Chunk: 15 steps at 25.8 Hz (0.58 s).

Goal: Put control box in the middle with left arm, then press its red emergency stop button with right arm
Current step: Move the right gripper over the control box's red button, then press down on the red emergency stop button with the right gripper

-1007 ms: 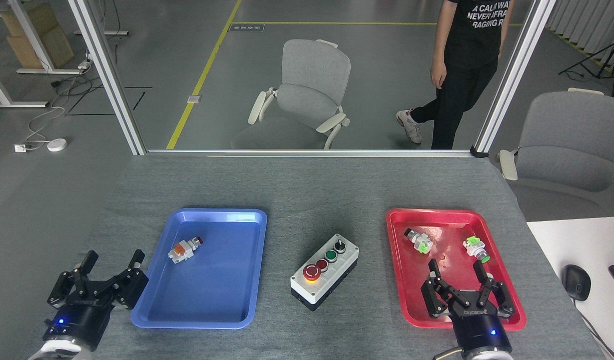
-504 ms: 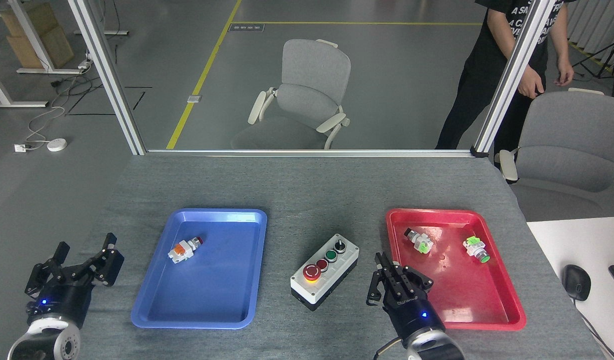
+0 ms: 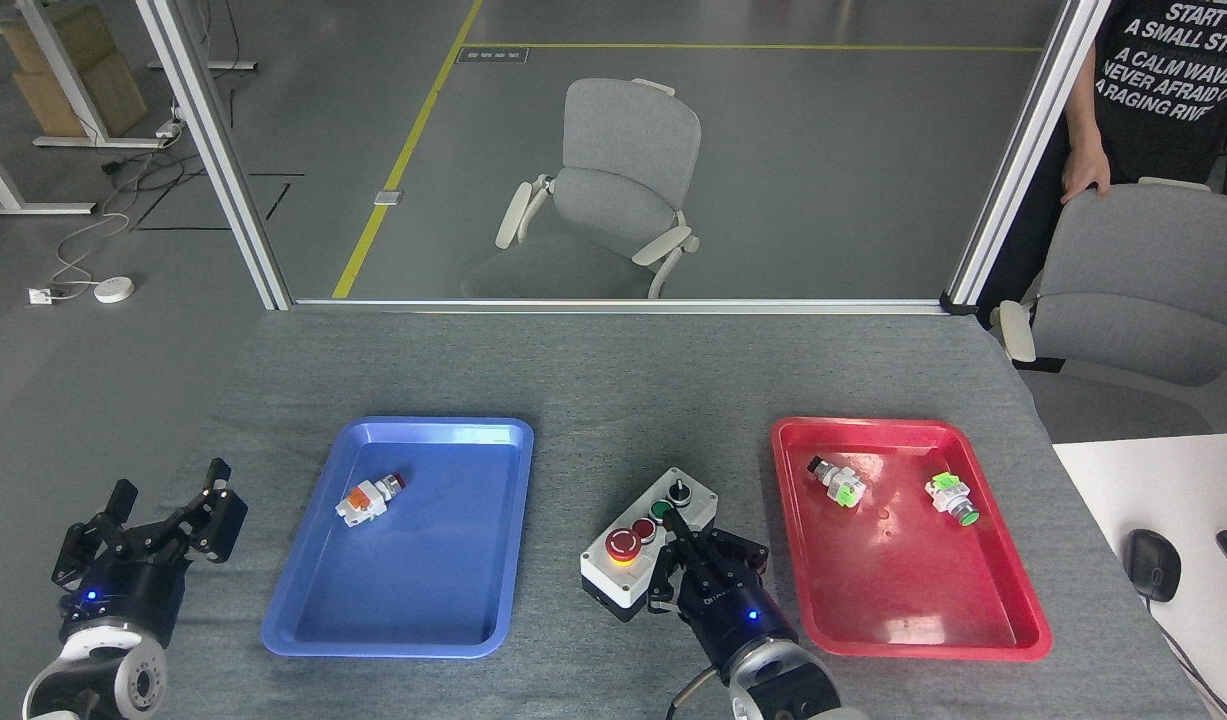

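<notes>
The control box (image 3: 649,545) already sits on the bare counter (image 3: 613,380) between the trays, so only the press remains: the right end effector (image 3: 685,545), fingers together, hovers just right of the red emergency stop button (image 3: 623,545). The left end effector (image 3: 143,525) rests spread apart and empty; the blue tray (image 3: 303,620) to its right holds one switch part (image 3: 370,498), and the red tray (image 3: 1013,640) holds two (image 3: 838,480).

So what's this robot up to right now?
It's about to press the big red stop button on the control box, which sits on the bare table between a blue tray and a red tray. Its right gripper, fingers drawn together, hangs over the box's right side, not yet on the button. The left gripper rests open, off to the left, holding nothing.
</notes>
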Motion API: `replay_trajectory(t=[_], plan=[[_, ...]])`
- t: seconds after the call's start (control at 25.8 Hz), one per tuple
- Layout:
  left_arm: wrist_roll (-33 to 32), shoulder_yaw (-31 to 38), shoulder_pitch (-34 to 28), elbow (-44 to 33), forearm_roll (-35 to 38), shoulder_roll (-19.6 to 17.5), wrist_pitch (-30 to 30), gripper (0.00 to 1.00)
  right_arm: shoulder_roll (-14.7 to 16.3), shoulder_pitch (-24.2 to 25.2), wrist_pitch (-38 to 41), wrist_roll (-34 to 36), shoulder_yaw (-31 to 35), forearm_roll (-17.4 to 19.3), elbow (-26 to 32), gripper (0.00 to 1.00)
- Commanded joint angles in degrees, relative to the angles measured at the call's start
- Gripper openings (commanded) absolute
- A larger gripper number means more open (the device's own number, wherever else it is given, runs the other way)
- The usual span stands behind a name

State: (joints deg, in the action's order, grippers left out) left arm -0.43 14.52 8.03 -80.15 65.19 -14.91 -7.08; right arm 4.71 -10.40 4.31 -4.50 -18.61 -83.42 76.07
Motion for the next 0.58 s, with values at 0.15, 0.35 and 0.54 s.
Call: replay_trajectory(t=[0.15, 0.35, 0.54], plan=[[0.0, -0.1, -0.5, 0.1, 0.0, 0.1, 0.0, 0.99, -1.2, -2.2, -1.0, -0.1, -1.8, -0.2, -4.8, 0.00], [0.0, -0.1, -0.5, 0.1, 0.0, 0.1, 0.0, 0.99, -1.2, -2.2, -0.9, 0.0, -2.8, -0.2, -6.5, 0.00], [-0.4, -0.3, -0.6, 0.3, 0.0, 0.1, 0.0, 0.99, -1.1, -2.2, -1.0, 0.0, -3.1, -0.1, -7.4, 0.00]])
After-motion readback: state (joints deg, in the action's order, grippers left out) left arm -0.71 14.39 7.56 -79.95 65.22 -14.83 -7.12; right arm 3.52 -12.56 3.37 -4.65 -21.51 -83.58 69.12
